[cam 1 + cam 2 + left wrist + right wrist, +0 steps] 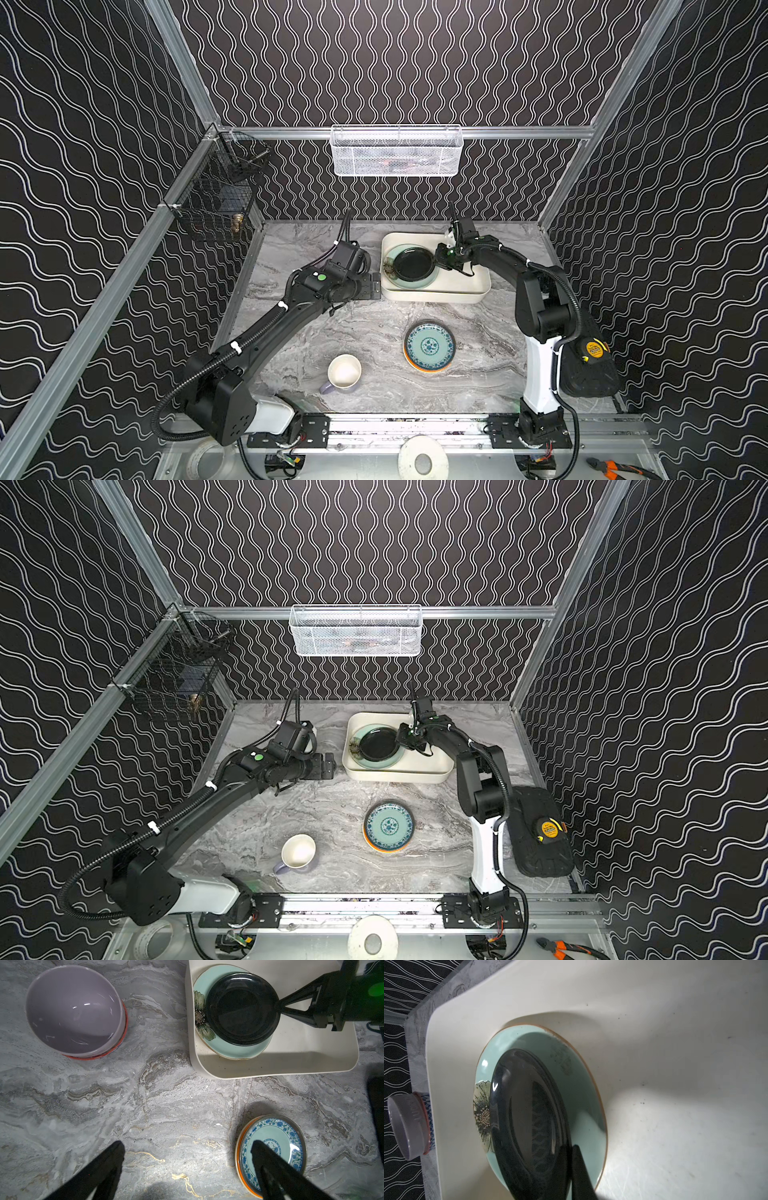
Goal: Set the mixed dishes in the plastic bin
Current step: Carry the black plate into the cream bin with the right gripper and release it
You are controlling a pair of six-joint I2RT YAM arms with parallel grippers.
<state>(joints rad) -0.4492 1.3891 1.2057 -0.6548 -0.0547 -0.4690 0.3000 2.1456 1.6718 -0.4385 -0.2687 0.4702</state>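
The step in hand was setting the black plate (413, 264) into the plastic bin (457, 291). The right gripper (279, 1006) was clenched on that plate's rim at the side toward its own arm, and the plate lay inside the bin over the mint plate (234, 1051), covering most of it and leaving the flower print showing at one edge. Whether the black plate was fully seated or held a little above the mint one could not be told from the pictures. The left gripper (187, 1147) was released, jaws wide and holding nothing, and hung above the counter (374, 332) just beside the bin's left wall. Five dishes remained outside the bin. A teal plate (430, 345) sat on an orange plate (428, 369) in front of the bin, and the lavender mug (344, 372) stood well to their left. The lilac bowl (72, 1012) was nested in a blue-patterned bowl (124, 1022) with a red rim near the bin's left side; it showed clearly only in the wrist views, since the left arm hid nearly all of it in both top views. The task looked less than half done. The next move probably called for the right gripper to let go and lift clear without dragging the plate. After that, the nested bowls looked the nearest pick for the left gripper.
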